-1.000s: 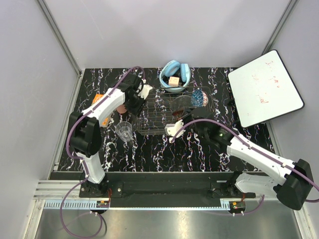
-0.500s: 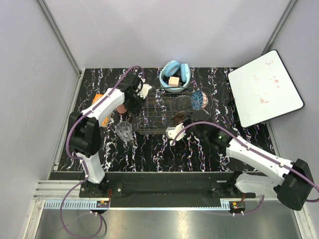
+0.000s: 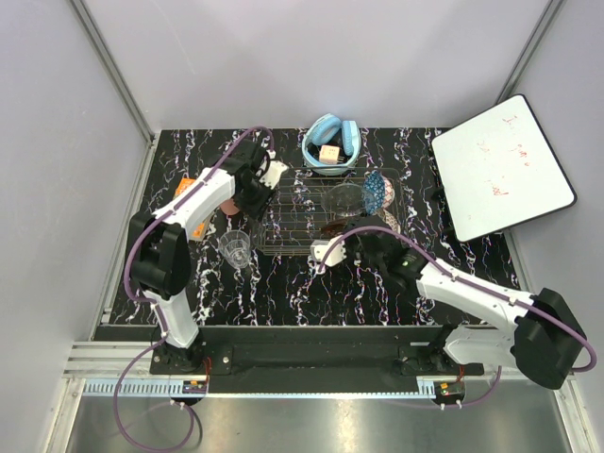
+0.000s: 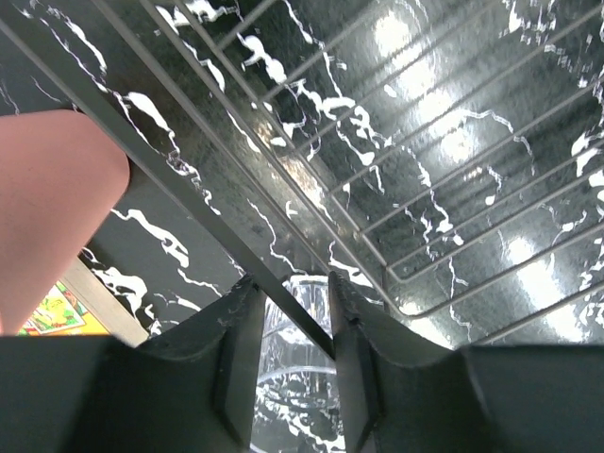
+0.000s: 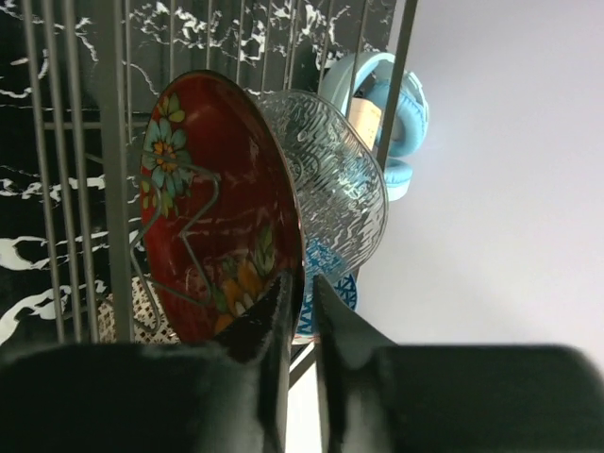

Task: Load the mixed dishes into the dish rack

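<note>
Red floral plate [image 5: 208, 208] stands on edge in the dish rack [image 5: 118, 189], its lower rim at my right pincer [image 5: 302, 288]; the jaws nearly meet, and I can't tell whether they pinch it. Clear glass plate [image 5: 344, 189] behind. Left pincer [image 4: 291, 359] released, straddling a rack wire; pink cup [image 4: 52, 208] cut off.

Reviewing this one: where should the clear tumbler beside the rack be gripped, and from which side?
Probably pinch the clear glass tumbler by its rim from above, one finger inside: it appears to stand upright, mouth up, left of the dish rack.
</note>
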